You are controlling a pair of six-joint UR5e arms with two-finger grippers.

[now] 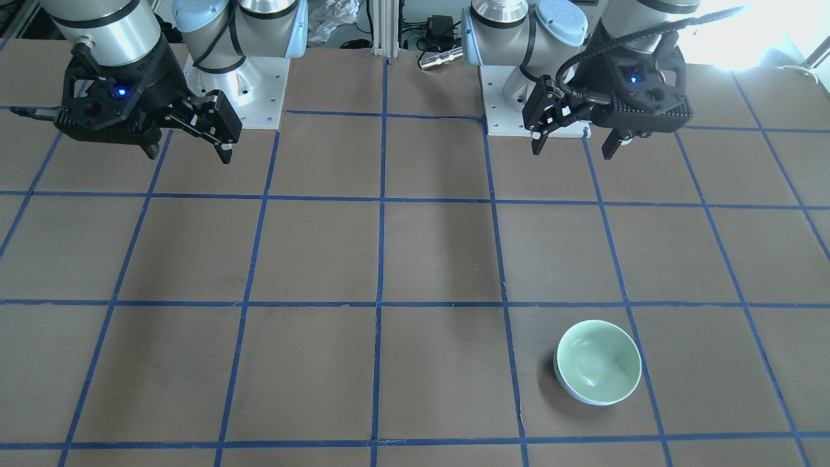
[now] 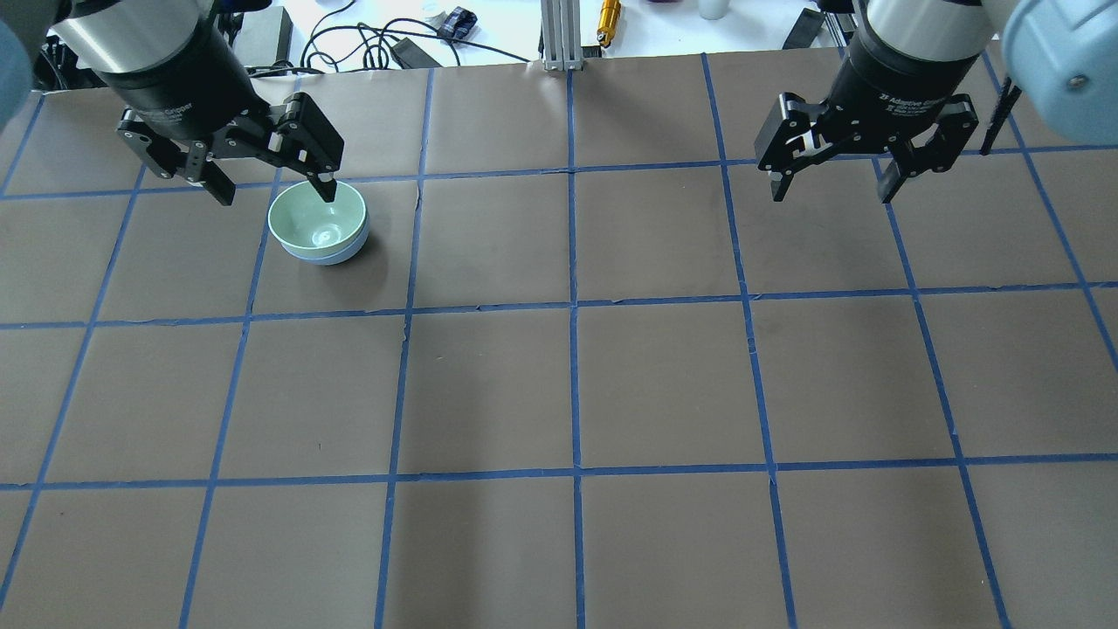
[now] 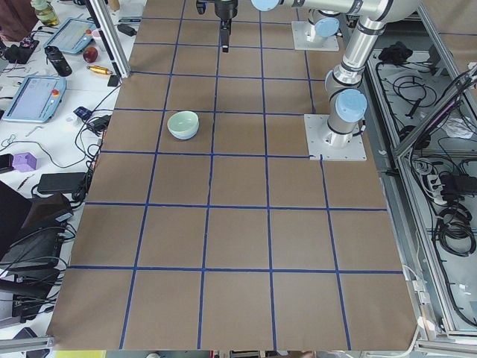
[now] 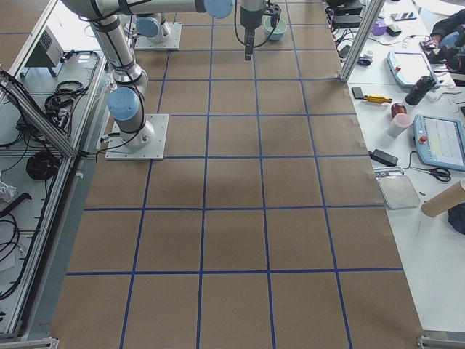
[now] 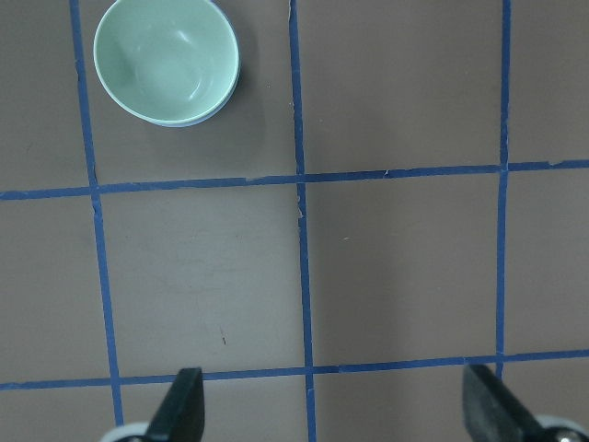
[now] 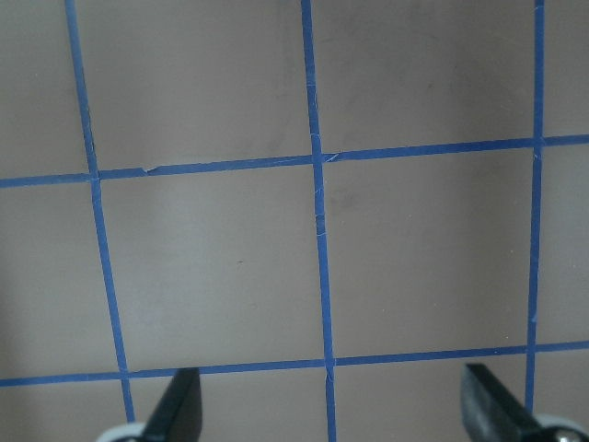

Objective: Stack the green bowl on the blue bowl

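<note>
Green bowl (image 2: pixel 317 223) nested inside blue bowl (image 2: pixel 334 259), far left; stacking seemingly complete. Left gripper (image 2: pixel 276 194) and right gripper (image 2: pixel 831 194) raised, fingers apart, empty.

Brown surface (image 1: pixel 324 253) gridded with blue tape (image 1: pixel 380 259); on it rests the blue bowl (image 1: pixel 564 386); green bowl (image 1: pixel 598 360) nested inside.

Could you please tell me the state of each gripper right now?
Left gripper: open, holding nothing.
Right gripper: open, holding nothing.
</note>
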